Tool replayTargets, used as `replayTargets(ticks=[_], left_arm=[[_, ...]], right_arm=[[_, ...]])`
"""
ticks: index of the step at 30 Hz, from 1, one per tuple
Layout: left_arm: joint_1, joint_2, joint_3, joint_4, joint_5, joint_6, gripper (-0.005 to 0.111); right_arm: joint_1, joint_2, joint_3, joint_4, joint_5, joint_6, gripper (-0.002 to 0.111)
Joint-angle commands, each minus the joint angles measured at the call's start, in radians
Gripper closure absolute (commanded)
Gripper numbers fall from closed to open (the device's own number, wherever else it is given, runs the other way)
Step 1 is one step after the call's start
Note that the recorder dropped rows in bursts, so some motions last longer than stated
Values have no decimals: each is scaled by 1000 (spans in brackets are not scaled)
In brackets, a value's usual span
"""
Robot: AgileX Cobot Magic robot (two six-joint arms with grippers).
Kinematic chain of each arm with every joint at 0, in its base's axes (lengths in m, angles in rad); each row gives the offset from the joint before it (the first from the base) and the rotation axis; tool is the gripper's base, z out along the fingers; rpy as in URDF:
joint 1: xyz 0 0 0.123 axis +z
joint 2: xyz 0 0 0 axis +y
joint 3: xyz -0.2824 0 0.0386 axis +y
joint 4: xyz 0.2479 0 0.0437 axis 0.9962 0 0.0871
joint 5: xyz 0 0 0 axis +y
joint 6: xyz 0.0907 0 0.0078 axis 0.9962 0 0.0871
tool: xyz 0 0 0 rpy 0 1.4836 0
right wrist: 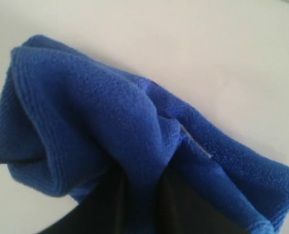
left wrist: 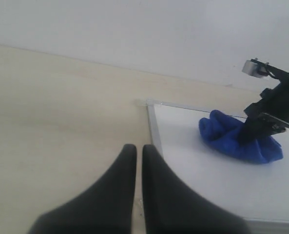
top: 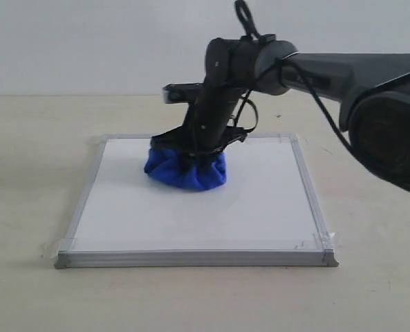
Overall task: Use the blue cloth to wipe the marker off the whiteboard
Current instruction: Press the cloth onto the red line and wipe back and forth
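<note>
The whiteboard [top: 191, 207] lies flat on the beige table, silver-framed with tape at its corners. The blue cloth [top: 186, 171] is bunched on the board's far middle, pressed down by my right gripper [top: 191, 160], which is shut on it. In the right wrist view a fold of the blue cloth [right wrist: 100, 126] is pinched by my right gripper [right wrist: 142, 190]. My left gripper [left wrist: 135, 151] is shut and empty over the table beside the whiteboard [left wrist: 217, 170], apart from the blue cloth [left wrist: 239, 136]. No red marker line shows anywhere; it may be under the cloth.
The right arm [top: 329, 72] reaches in from the right above the board's far edge. Bare beige table [top: 25, 173] surrounds the board, and a pale wall stands behind.
</note>
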Motion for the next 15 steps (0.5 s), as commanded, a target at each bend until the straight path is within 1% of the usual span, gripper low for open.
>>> replayTargets(ticks=[1, 3, 4, 6, 9, 11, 15], left_arm=[[3, -4, 4, 4, 2, -1, 102], [3, -4, 4, 4, 2, -1, 102], [3, -4, 4, 4, 2, -1, 102], [3, -4, 4, 4, 2, -1, 102], [3, -4, 4, 4, 2, -1, 102], [3, -4, 4, 4, 2, -1, 102], [3, -4, 4, 4, 2, -1, 102]], right_arm=[[93, 15, 4, -58, -52, -96, 108], [71, 15, 4, -243, -50, 44, 108], [39, 15, 4, -321, -30, 142, 108], [-23, 15, 4, -369, 3, 225, 108], [-59, 15, 4, -291, -9, 255, 108], [-51, 15, 4, -205, -44, 213, 108], [8, 15, 4, 33, -97, -88, 108]])
